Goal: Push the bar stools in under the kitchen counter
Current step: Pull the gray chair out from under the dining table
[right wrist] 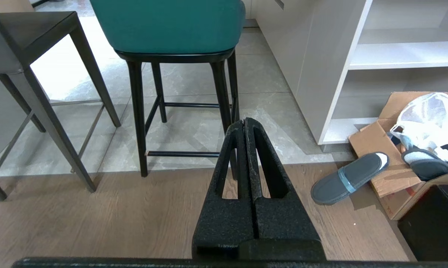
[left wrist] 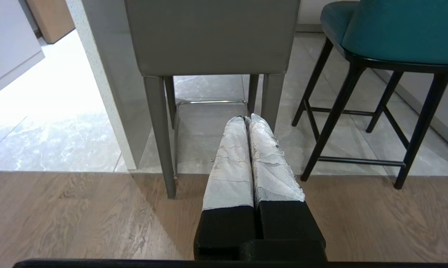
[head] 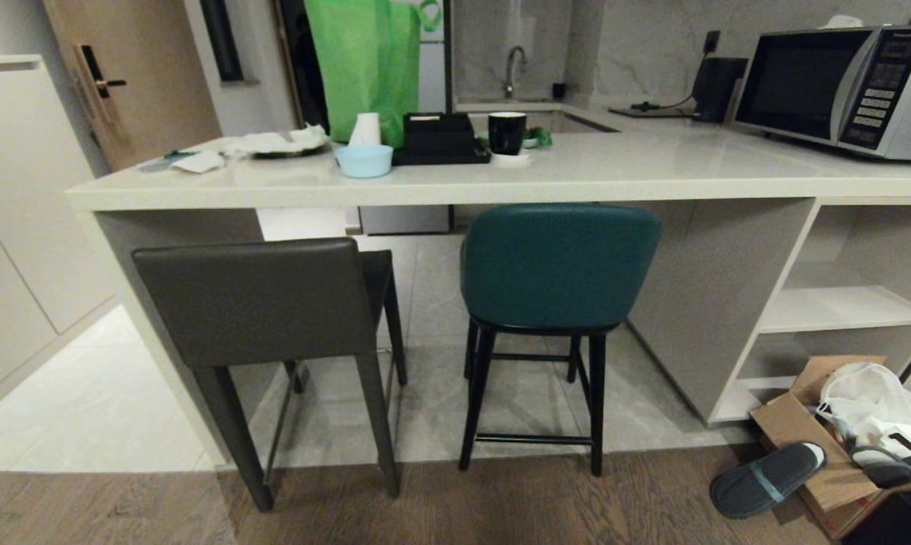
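Two bar stools stand at the kitchen counter (head: 652, 185), backs toward me. The dark grey stool (head: 258, 299) is on the left, its rear legs on the wood floor. The teal stool (head: 557, 265) with black legs is to its right, seat partly under the slab. Neither arm shows in the head view. My left gripper (left wrist: 246, 118) is shut and empty, held low over the floor before the grey stool (left wrist: 212, 37). My right gripper (right wrist: 244, 121) is shut and empty, low, just right of the teal stool (right wrist: 171, 22) and its legs.
A grey slipper (head: 765, 478) and a cardboard box (head: 841, 484) with a plastic bag lie on the floor at the right, by the open white shelves (head: 841, 310). On the counter stand a microwave (head: 841, 87), a green bag (head: 368, 64), a black mug (head: 506, 132) and a blue bowl (head: 363, 160).
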